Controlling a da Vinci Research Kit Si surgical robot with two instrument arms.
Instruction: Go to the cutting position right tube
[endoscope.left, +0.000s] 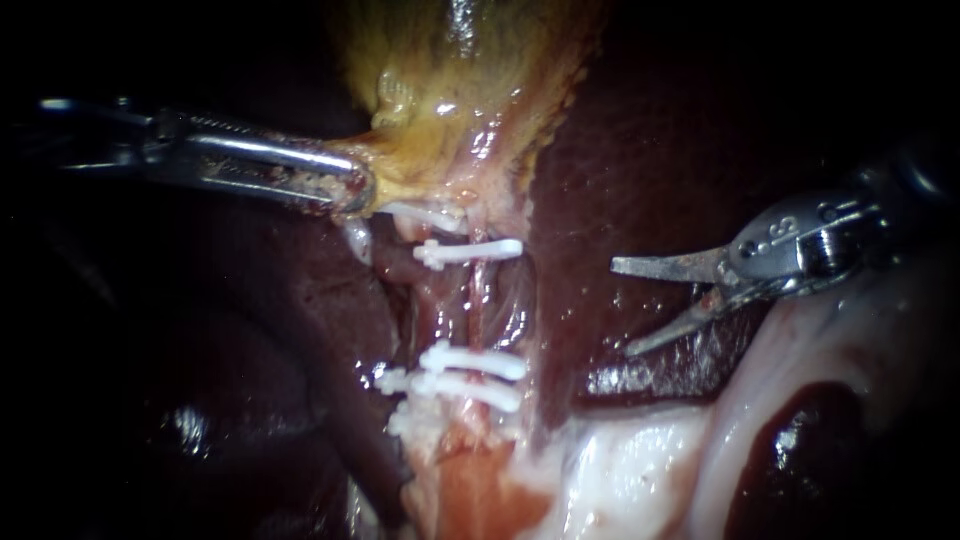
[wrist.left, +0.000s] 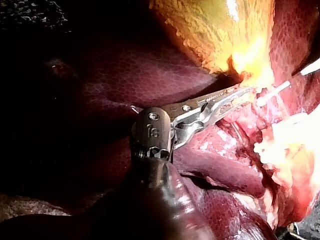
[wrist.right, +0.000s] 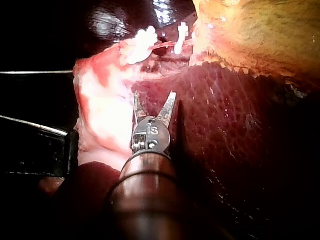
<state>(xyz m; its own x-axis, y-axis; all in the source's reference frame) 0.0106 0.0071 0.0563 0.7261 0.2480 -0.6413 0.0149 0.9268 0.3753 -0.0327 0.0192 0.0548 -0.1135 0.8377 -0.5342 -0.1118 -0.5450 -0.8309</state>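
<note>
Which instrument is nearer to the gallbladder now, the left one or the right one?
Left. The left instrument has its jaws shut on the gallbladder at its lower end. The right instrument is over the liver with open jaws, apart from the gallbladder.

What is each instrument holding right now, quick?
Left instrument: jaws shut on the gallbladder.
Right instrument: jaws open, holding nothing.
</note>
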